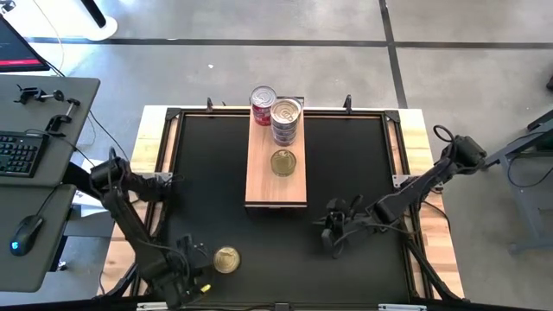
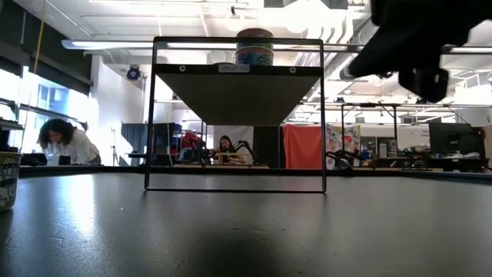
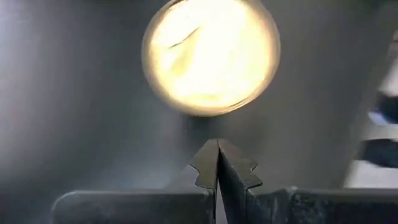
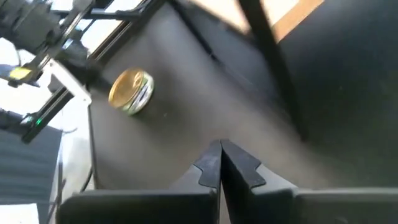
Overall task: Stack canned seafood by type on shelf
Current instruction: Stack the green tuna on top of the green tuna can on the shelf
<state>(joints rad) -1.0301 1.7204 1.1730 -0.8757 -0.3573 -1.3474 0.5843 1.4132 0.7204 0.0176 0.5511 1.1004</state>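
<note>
On the light-wood shelf [image 1: 276,186] a red-labelled tin [image 1: 263,104] stands at the far end. Beside it is a stack of silver-lidded tins [image 1: 286,119], and a single gold-lidded tin [image 1: 283,162] lies nearer the middle. Another gold-lidded tin [image 1: 226,259] rests on its base on the black mat near the front left; it also shows in my left wrist view [image 3: 211,56] and my right wrist view [image 4: 130,91]. My left gripper [image 3: 217,163] is shut just to the left of it [image 1: 202,266], not touching. My right gripper [image 4: 221,163] is shut over the mat right of the shelf [image 1: 332,244].
The black mat [image 1: 363,155] is framed by a black rail and pale wooden table edges [image 1: 428,216]. In the low view the shelf stands raised on a black frame [image 2: 235,188], with a tin [image 2: 254,48] on top. A desk with a keyboard [image 1: 19,154] stands to the left.
</note>
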